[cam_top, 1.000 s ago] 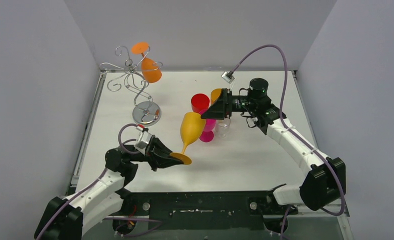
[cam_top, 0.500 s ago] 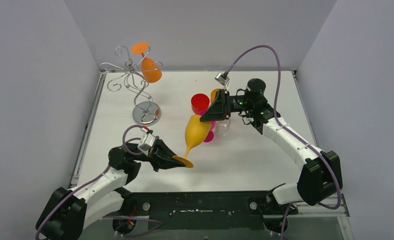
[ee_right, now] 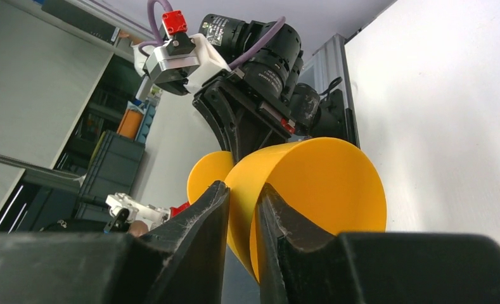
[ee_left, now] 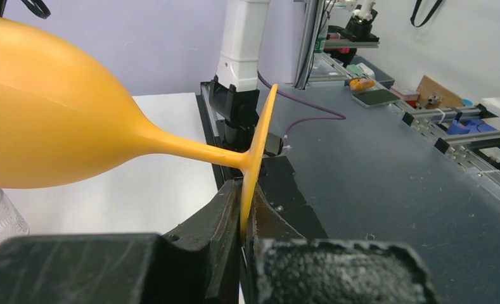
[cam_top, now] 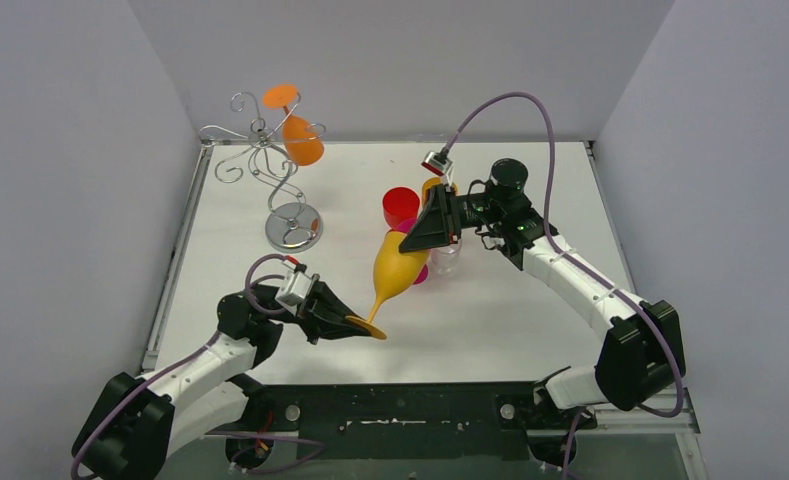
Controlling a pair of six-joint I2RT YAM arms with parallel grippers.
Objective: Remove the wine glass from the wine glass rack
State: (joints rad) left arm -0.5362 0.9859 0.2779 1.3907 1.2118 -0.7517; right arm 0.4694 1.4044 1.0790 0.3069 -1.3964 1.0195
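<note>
Your left hand [cam_top: 355,322] is clamped on the foot of the yellow wine glass [cam_top: 392,268]. The left wrist view shows the thin disc pinched edge-on between both pads, with no gap. Gripping the foot leaves the bowl free and slants the stem up and away, so the mouth is turned toward your other arm. I read this as a handover, with the bowl offered rim first. The glass is off the wine glass rack [cam_top: 293,230] and well apart from it, nearer you than its round base and on the right-arm side, carried above the bench [cam_top: 510,320].

Your right hand [cam_top: 410,238] is at the glass's rim, farther from you than the left hand. Its fingers straddle the bowl's wall, with only a narrow slot between them and the rim edge inside that slot. I cannot tell whether the pads are bearing on the wall, so treat that grip as unconfirmed.

An orange wine glass [cam_top: 302,140] hangs bowl-down from a scroll arm at the top of the rack, on its far side — one glass remains to lift off. A red cup [cam_top: 400,203], a magenta glass [cam_top: 417,272] and a clear glass [cam_top: 448,258] stand clustered just beyond the held bowl, on the same side of the rack. There is little room under the right hand.
</note>
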